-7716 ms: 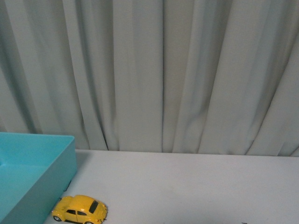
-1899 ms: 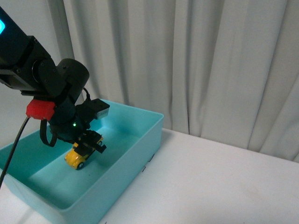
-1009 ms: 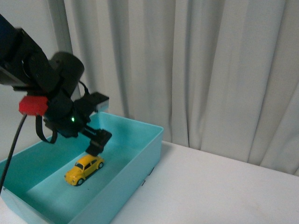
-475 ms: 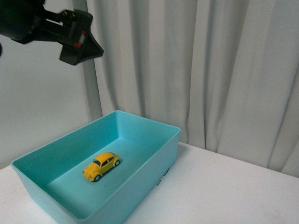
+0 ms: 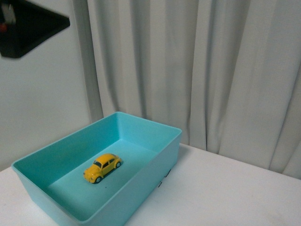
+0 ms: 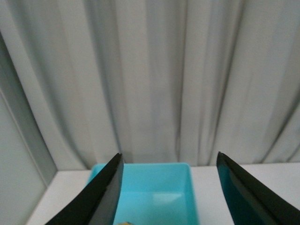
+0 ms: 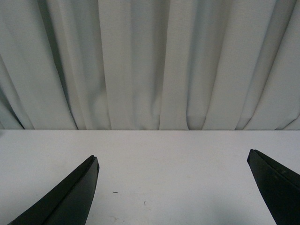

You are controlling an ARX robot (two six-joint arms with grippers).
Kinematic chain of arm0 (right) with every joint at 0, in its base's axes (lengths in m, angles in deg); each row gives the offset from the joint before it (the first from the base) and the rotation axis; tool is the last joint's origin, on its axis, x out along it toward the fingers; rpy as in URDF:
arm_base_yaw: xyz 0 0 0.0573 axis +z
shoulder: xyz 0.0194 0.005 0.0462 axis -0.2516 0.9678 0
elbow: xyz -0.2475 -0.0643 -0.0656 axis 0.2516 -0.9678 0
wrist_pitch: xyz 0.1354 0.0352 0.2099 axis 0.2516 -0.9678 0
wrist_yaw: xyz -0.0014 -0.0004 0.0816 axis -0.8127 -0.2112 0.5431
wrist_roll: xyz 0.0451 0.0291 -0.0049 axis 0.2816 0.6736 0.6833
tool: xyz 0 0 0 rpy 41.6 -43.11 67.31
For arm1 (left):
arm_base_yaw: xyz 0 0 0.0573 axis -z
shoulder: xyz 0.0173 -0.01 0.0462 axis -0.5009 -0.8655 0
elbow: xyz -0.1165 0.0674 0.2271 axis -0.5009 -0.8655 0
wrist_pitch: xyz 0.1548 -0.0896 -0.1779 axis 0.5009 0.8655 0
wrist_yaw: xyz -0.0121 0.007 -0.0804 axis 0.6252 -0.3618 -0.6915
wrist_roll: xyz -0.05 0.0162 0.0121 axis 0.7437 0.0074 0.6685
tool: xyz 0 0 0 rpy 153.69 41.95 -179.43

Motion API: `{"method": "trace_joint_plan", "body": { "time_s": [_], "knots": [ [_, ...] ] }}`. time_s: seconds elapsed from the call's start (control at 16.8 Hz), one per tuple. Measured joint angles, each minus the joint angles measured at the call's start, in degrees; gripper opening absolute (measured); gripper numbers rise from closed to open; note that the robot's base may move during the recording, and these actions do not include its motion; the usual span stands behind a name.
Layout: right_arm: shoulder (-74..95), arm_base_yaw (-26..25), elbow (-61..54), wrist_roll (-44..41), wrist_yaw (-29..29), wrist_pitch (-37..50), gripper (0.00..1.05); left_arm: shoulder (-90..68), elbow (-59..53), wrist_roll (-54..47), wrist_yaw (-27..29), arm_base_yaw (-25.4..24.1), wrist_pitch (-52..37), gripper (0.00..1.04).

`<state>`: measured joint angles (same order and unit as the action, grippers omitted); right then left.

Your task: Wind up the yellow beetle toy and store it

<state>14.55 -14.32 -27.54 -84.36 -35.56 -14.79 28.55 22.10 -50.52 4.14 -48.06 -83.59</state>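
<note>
The yellow beetle toy point(image 5: 102, 167) rests on its wheels on the floor of the teal bin point(image 5: 150, 169), nothing touching it. A black part of my left arm point(image 5: 30, 26) shows high in the top left corner of the front view, far above the bin. In the left wrist view my left gripper point(image 6: 168, 158) is open, its dark fingers point(image 6: 101, 197) framing the teal bin point(image 6: 150, 187) below; only a sliver of the yellow toy point(image 6: 124, 223) shows at the frame's edge. My right gripper point(image 7: 172, 156) is open over the bare white table point(image 7: 168, 178), holding nothing.
The bin stands at the left of the white table point(image 5: 225, 193), near its left edge. Grey curtains point(image 5: 202, 70) hang close behind the table, and a pale wall point(image 5: 42, 103) lies to the left.
My left gripper let go of the toy inside the bin, then rose up and away to the upper left. The toy has stayed still in the bin since.
</note>
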Motion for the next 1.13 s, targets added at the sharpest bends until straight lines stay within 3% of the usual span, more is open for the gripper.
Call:
{"method": "trace_joint_plan", "body": {
  "time_s": [0.24, 0.36, 0.53, 0.65, 0.95, 1.07, 1.13],
  "knots": [
    [0.0, 0.0, 0.0, 0.0, 0.0, 0.0, 0.98, 8.4, -9.9, 2.2, 6.2, 6.4, -0.8, 0.08],
    [0.0, 0.0, 0.0, 0.0, 0.0, 0.0, 0.98, 9.8, -11.1, 2.4, 7.3, 7.5, -0.9, 0.02],
    [0.0, 0.0, 0.0, 0.0, 0.0, 0.0, 0.98, 12.9, -14.4, 2.4, 10.7, 10.6, -0.9, 0.02],
    [0.0, 0.0, 0.0, 0.0, 0.0, 0.0, 0.98, 15.3, -16.2, 2.4, 17.3, 18.0, -0.3, 0.02],
    [0.0, 0.0, 0.0, 0.0, 0.0, 0.0, 0.98, 19.8, -19.3, 2.4, 18.2, 18.0, 1.0, 0.02],
    [0.0, 0.0, 0.0, 0.0, 0.0, 0.0, 0.98, 27.7, -20.3, 2.4, 18.1, 18.0, 9.3, 0.02],
    [0.0, 0.0, 0.0, 0.0, 0.0, 0.0, 0.98, 28.7, -20.3, 2.4, 18.2, 18.0, 8.3, 0.02]
  ]
}}
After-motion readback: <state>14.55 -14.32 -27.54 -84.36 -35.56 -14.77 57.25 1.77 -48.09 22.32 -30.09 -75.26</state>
